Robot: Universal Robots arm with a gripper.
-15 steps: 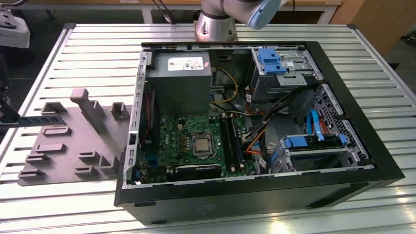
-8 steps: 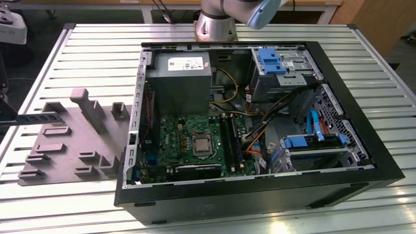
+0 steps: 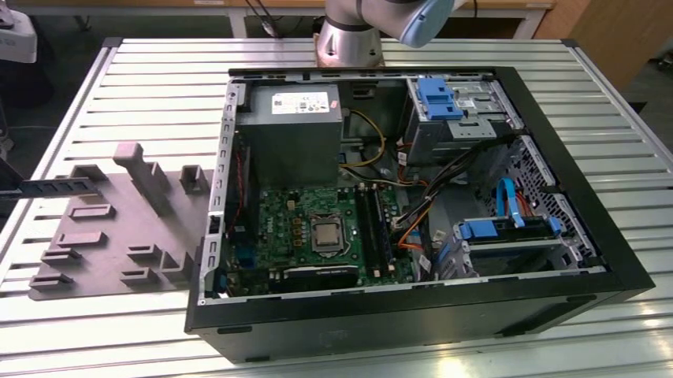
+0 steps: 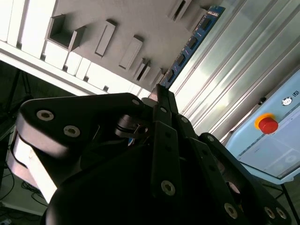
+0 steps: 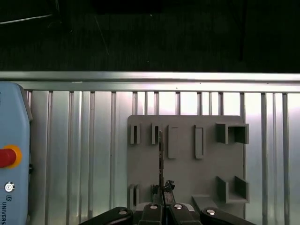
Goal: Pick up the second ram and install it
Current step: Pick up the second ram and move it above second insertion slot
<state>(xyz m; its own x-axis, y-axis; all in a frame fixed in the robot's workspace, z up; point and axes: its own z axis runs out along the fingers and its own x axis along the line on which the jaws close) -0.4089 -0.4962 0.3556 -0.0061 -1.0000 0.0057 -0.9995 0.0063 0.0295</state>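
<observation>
The pincer point(image 4: 158, 91) was shut and held the ram stick. The ram stick point(image 4: 190, 44) was held with its thin edge down, well above the table point(image 5: 70, 140). Its long side pointed straight away from the pincer. Its near end was right at the pincer's front.
</observation>
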